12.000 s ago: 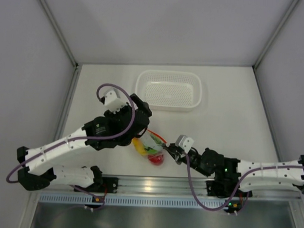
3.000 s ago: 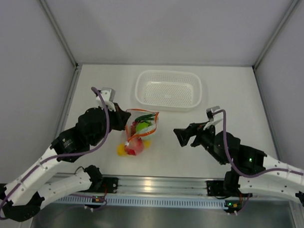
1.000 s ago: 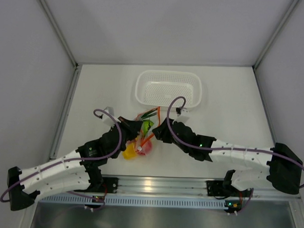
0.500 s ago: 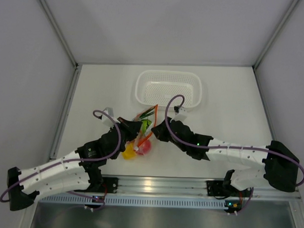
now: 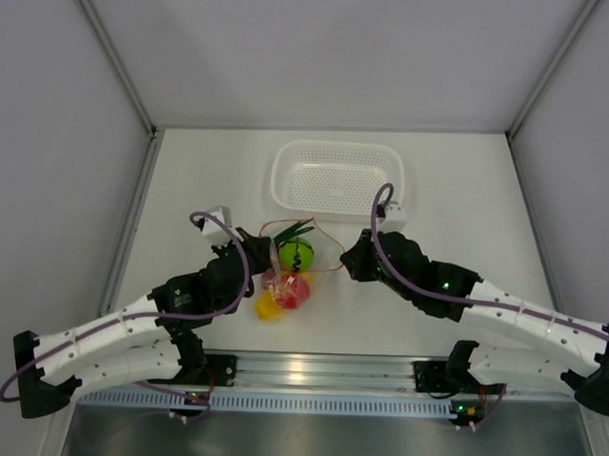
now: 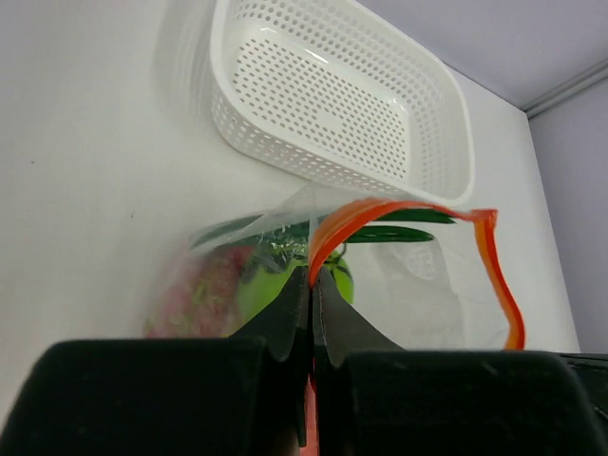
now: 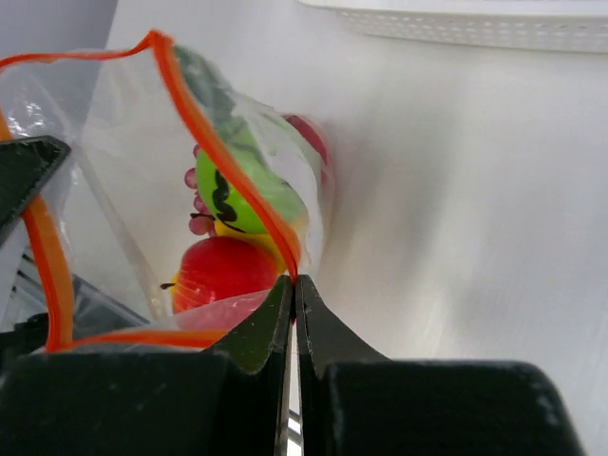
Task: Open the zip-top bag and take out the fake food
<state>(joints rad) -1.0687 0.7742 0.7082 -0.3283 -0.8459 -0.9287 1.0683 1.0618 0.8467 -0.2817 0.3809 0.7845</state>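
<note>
Top external view shows the bag (image 5: 283,279) lying in the middle of the tabletop (image 5: 465,214), near the basket (image 5: 282,177) but not touching it. The left pincer (image 5: 262,253) is squeezed together on the left side of the bag's orange strip (image 6: 380,207). The right pincer (image 5: 345,261) is squeezed together on the right side of the strip. Between them the strip makes a wide loop, so the mouth of the bag is open.

All the food is inside the bag. A green ball (image 5: 296,254) sits right at the mouth. A red piece (image 5: 296,291) and a yellow piece (image 5: 268,307) lie lower down, closer to the arms. Green stalks (image 5: 296,228) point toward the basket. Right wrist view also shows little grapes (image 7: 199,225) behind the plastic.

I think the opening part is about done, but no food is out.

Things could go wrong from here. Each pincer holds only a thin bit of the strip, so a hard pull could make it slip out, and the mouth would flop closed. A very hard pull might rip the plastic. Both pincers are busy, so one must let go to reach the food, and then the mouth may sag shut. If the bag gets tipped instead, the round pieces could roll away across the tabletop.
</note>
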